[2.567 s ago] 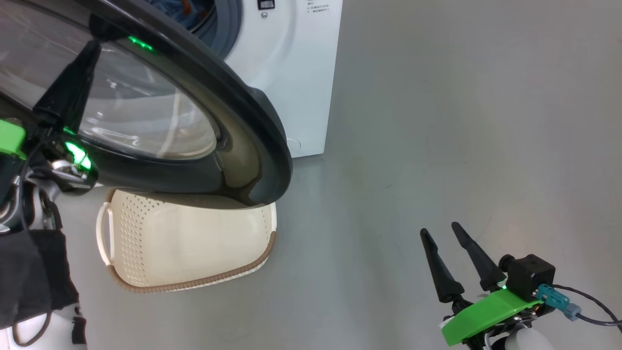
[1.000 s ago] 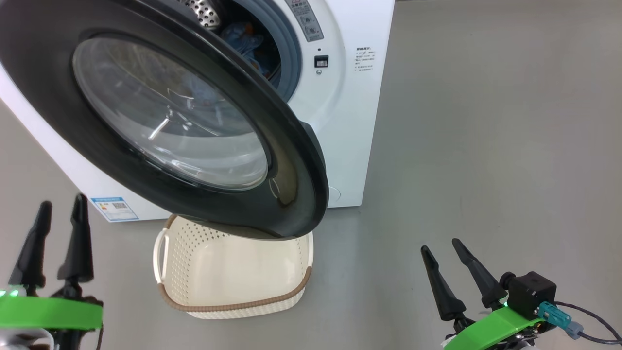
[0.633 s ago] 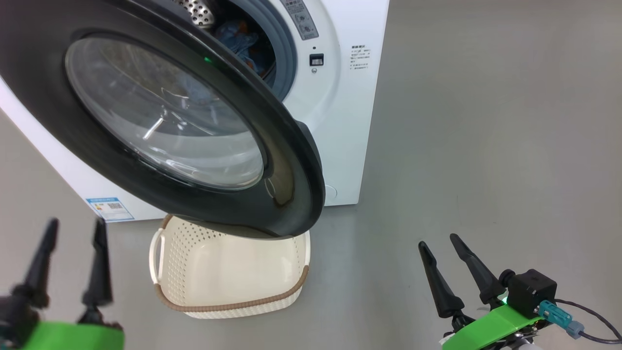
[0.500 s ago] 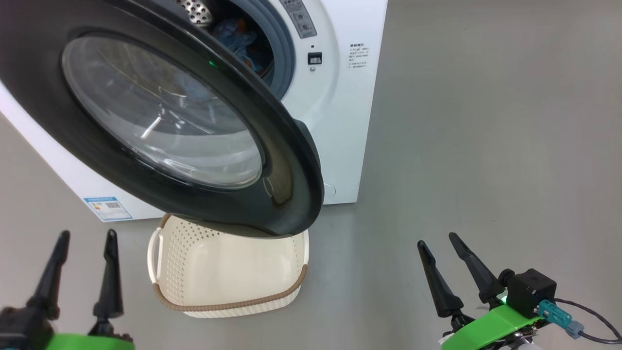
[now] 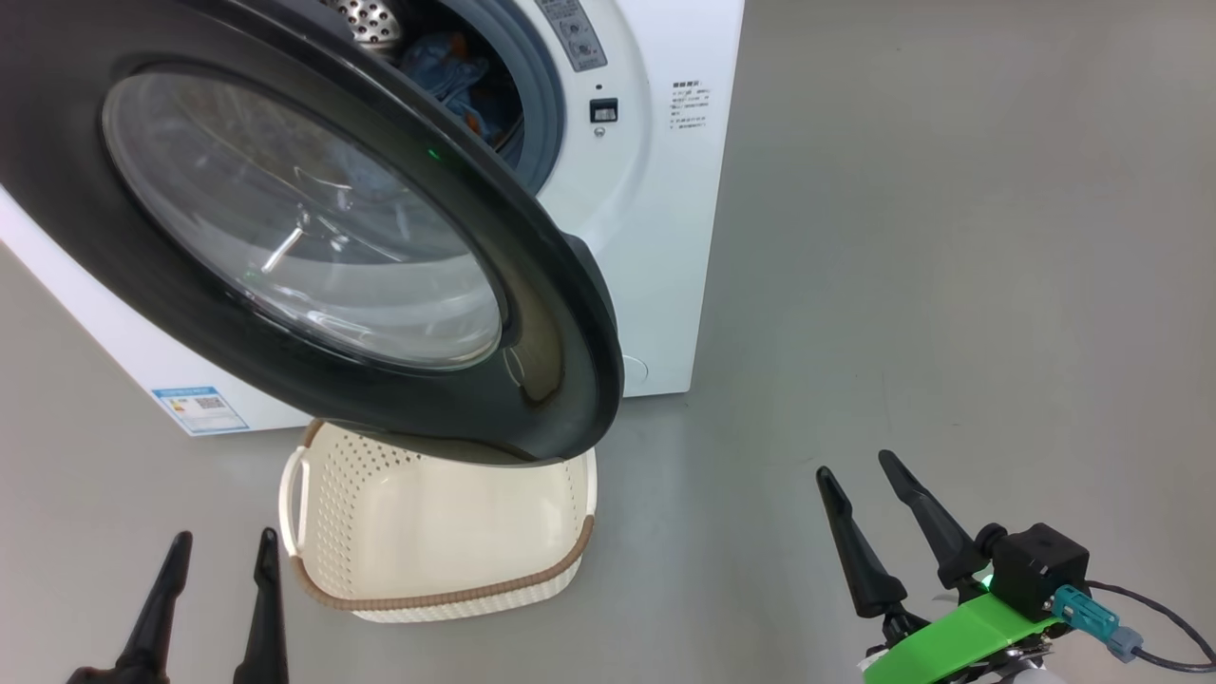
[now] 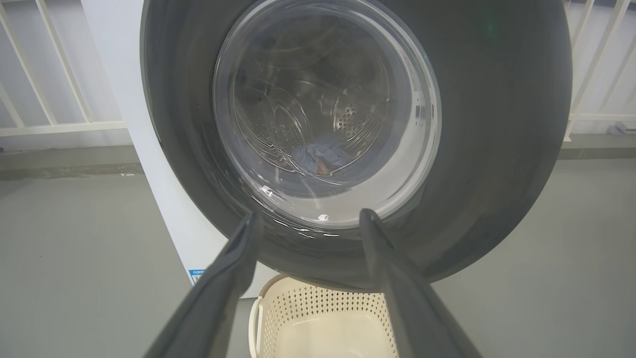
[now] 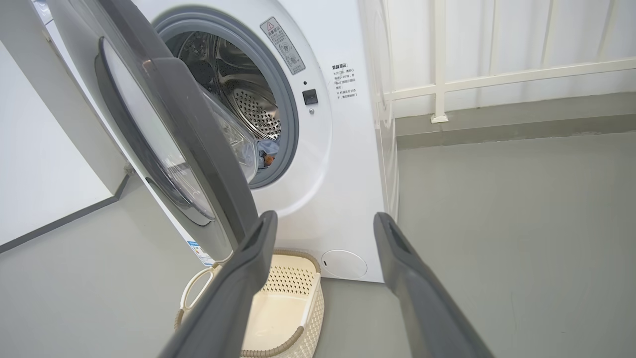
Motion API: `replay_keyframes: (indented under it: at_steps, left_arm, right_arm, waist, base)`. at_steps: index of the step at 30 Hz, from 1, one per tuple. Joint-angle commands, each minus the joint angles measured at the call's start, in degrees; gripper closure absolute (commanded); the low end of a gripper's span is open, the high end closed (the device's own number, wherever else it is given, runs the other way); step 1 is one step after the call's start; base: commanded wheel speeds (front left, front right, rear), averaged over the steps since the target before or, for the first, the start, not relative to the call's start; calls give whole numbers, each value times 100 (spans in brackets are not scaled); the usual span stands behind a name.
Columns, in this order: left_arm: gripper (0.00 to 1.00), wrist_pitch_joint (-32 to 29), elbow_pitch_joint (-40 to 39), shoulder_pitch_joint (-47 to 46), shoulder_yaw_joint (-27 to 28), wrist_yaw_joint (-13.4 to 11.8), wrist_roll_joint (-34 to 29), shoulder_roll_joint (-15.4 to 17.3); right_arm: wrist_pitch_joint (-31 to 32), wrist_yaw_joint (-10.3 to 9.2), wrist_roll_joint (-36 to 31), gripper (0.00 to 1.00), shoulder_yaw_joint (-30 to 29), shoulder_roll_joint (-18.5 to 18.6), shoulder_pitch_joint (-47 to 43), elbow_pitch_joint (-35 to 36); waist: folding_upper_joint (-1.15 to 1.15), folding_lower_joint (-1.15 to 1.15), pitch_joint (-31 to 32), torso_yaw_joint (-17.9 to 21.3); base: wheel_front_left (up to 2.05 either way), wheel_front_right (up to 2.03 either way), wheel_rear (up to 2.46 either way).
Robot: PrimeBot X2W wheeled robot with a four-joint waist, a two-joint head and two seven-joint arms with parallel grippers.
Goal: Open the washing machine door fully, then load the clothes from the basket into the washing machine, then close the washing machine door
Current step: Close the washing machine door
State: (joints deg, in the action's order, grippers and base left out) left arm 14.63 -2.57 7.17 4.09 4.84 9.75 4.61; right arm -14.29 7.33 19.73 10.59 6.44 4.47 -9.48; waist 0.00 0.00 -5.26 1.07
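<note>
We note left jaws pulled back from large round glossy black door [image 5: 551,313], now low at near left, spread wide, holding nothing. Right jaws at near right, likewise spread and empty, well apart from door. Door hangs partway swung, overhanging small cream-white perforated plastic basket [image 5: 456,598], which we see bare inside. In steel drum [image 7: 248,107] of white front-loading washing machine [image 5: 655,237] lie light-blue printed clothes [image 5: 446,57]. We judge loading done; door unlatched, needs another push to close.

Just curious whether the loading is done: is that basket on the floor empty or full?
Empty: the basket shows a bare cream bottom in all three views, and the clothes lie inside the washing machine.
</note>
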Motion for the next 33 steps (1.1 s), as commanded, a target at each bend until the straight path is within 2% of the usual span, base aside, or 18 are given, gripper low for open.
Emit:
replay_keyframes:
  at_steps: [1,29,30,31,32,33]
  left_arm:
    - [0,37,-111,-85,217,23,-71,35]
    - [0,37,-64,-167,446,211,-260,-160]
    - [0,37,-63,-165,446,214,-261,-162]
    - [0,37,-62,-163,448,216,-260,-163]
    - [0,37,-59,-160,449,219,-260,-164]
    - [0,37,-59,-159,447,222,-261,-165]
  right_arm:
    - [-71,16,-61,0,120,7,-23,154]
    - [-71,16,-128,0,-4,-24,-48,55]
    - [-71,16,-129,22,-15,-27,-50,52]
    - [-71,16,-133,68,-27,-32,-53,50]
    - [-71,16,-136,100,-35,-38,-58,50]
    - [-71,16,-139,100,-38,-43,-66,51]
  waist:
    - [0,0,2,5]
    - [0,0,30,-25]
    - [0,0,37,-25]
    - [0,0,44,-25]
    - [0,0,49,-26]
    - [0,0,53,-28]
  base:
    - [0,0,0]
    - [0,0,0]
    - [0,0,0]
    - [0,0,0]
    - [0,0,0]
    - [0,0,0]
